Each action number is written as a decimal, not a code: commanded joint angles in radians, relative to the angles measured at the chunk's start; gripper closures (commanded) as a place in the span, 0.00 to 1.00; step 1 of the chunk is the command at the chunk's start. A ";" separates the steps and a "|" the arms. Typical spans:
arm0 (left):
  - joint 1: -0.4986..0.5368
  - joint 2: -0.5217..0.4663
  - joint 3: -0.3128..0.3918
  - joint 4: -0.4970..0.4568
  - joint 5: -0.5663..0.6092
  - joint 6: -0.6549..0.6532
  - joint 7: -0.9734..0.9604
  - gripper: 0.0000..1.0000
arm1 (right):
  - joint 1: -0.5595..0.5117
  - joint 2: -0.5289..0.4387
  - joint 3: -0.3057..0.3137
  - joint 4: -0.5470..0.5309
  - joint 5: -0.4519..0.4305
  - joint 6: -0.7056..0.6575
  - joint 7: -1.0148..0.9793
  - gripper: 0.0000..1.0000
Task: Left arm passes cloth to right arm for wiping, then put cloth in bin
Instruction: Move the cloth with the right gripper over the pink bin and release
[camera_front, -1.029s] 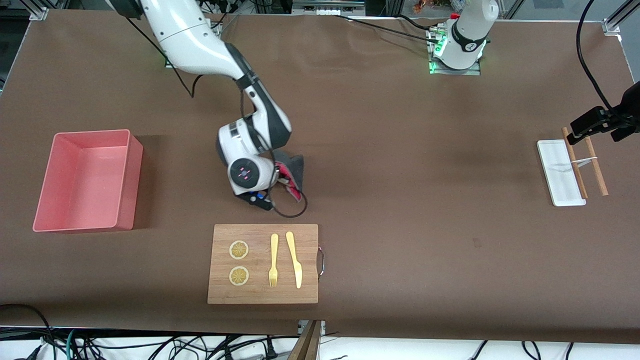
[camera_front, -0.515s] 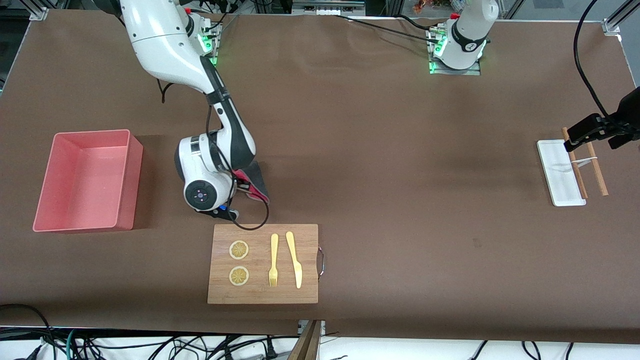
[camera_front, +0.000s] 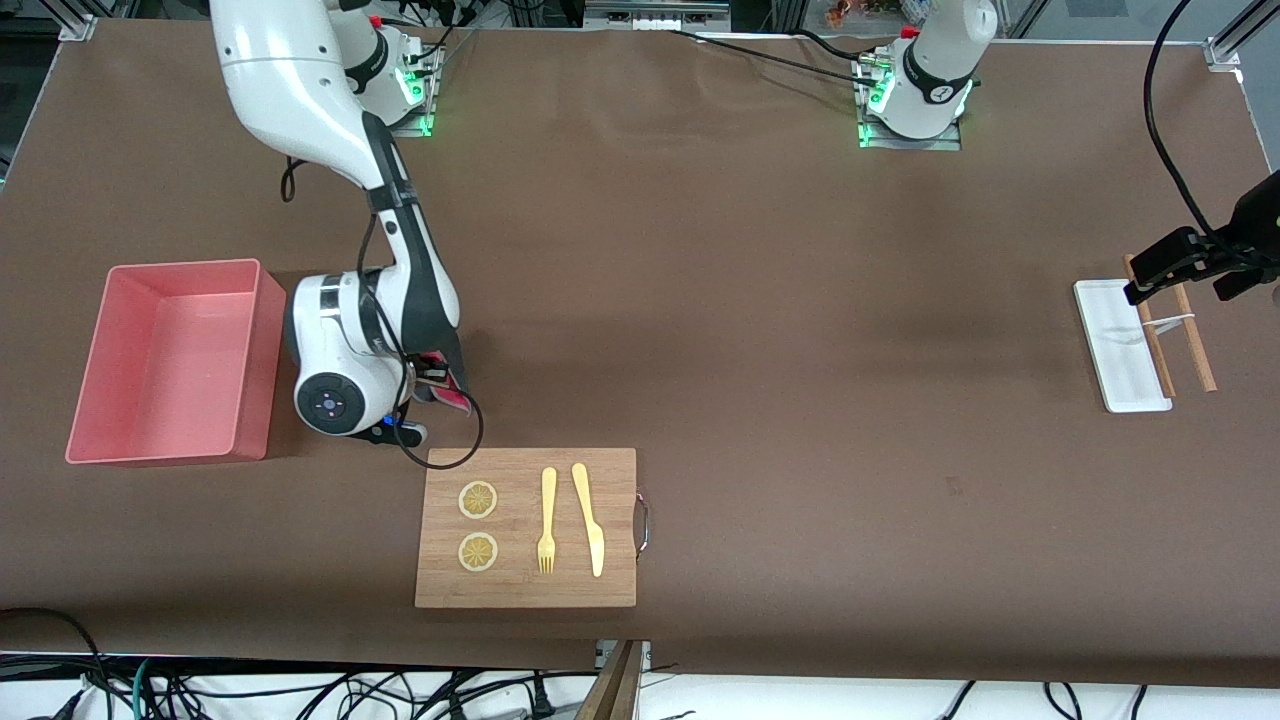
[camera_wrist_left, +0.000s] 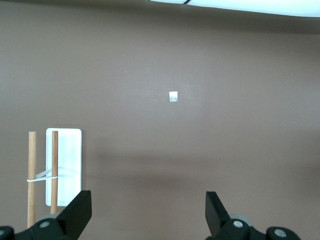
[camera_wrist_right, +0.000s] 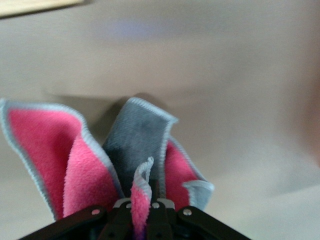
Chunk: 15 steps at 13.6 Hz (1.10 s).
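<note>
My right gripper (camera_front: 432, 385) is shut on the cloth (camera_front: 456, 396) and holds it low over the brown table, between the pink bin (camera_front: 255, 370) and the wooden board (camera_front: 525, 527). In the right wrist view the cloth (camera_wrist_right: 55, 150) hangs bunched from the shut gripper (camera_wrist_right: 147, 205), with magenta folds and a grey flap showing. The bin has nothing in it. My left gripper (camera_front: 1175, 262) waits open and empty over the white tray (camera_front: 1120, 345) at the left arm's end of the table; its open gripper (camera_wrist_left: 147, 212) frames bare table.
The wooden board carries two lemon slices (camera_front: 478, 500), a yellow fork (camera_front: 547, 520) and a yellow knife (camera_front: 590, 520). Two wooden sticks (camera_front: 1190, 335) lie lengthwise at one side of the white tray (camera_wrist_left: 65, 170). A small white tag (camera_wrist_left: 173, 97) lies on the table.
My right arm has carried the cloth across the table toward the pink bin, at the right arm's end. The left gripper has barely shifted.
</note>
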 joint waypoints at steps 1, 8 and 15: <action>-0.003 0.014 0.003 0.043 0.000 -0.007 0.014 0.00 | 0.008 -0.117 -0.031 -0.015 -0.011 -0.068 -0.045 1.00; -0.004 0.022 0.002 0.052 0.000 -0.007 0.015 0.00 | 0.008 -0.225 -0.242 -0.012 -0.081 -0.226 -0.365 1.00; -0.004 0.022 0.002 0.052 0.000 -0.007 0.014 0.00 | -0.230 -0.219 -0.258 -0.021 -0.213 -0.199 -0.731 1.00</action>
